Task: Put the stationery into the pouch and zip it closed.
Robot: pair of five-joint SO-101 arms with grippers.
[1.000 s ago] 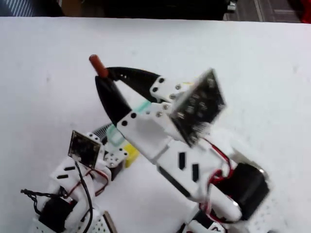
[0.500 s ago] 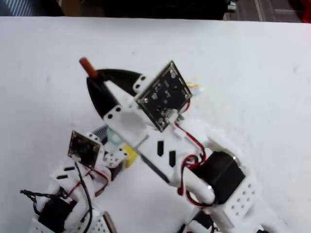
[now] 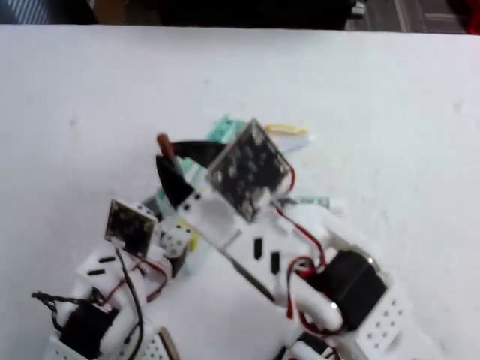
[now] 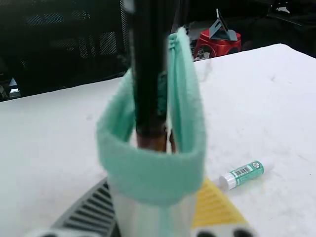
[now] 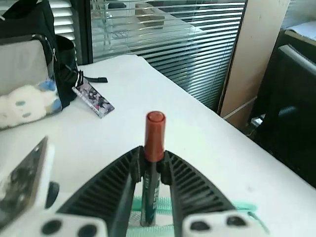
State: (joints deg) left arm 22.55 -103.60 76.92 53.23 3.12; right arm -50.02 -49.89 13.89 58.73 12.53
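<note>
Entry, stationery packing, stage: partly done. The pouch [image 4: 153,173], with a mint-green rim and a clear body, stands with its mouth open on the white surface [image 4: 276,98], and the left hand [image 4: 148,219] is clamped on its lower part, one finger on each side. The right hand [image 5: 153,153] is clenched on a pen [image 5: 149,195] with a dark barrel and a red-brown cap, gripped just below the cap and carried cap-up. In the left wrist view a dark shaft drops into the pouch mouth, so the pen appears to be partway in, not yet let go. A glue stick [image 4: 242,173] with a green body and a white cap lies loose on the surface just beside the pouch. In the high view a thin yellow item [image 3: 285,130] lies on the far side of the pouch (its kind cannot be told). By this reckoning the pen needs releasing, the loose pieces need loading, and the zip is not yet closed. Writing: the glue stick carries a label with barcode-like bars, and the pen barrel bears print; neither is legible.
</note>
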